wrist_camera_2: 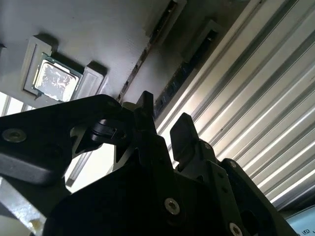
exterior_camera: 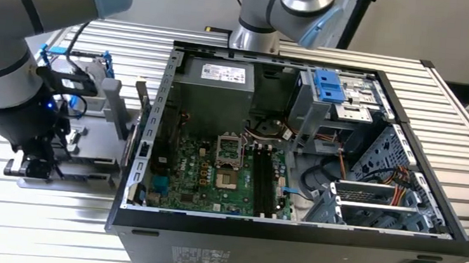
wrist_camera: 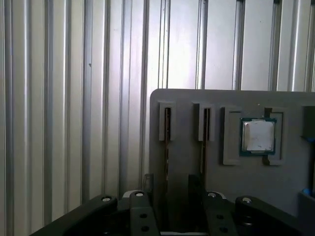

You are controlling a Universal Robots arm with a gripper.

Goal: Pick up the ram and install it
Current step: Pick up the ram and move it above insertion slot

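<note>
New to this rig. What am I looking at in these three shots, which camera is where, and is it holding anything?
It is one robot arm working beside an open computer case on a slatted metal table. The exterior view comes from a camera off the arm that looks down on everything. Inside the case lies the motherboard with its long black slots. The arm reaches down to a grey parts tray on the exterior view's left.

The two wrist views ride on the arm and look past the gripper at that tray. The tray holds a square processor chip in a pocket and thin sticks standing on edge in slits. The ram is the stick lined up with the gap between the jaws. The jaws stand apart and hold nothing. I cannot tell whether they touch the ram.
</note>
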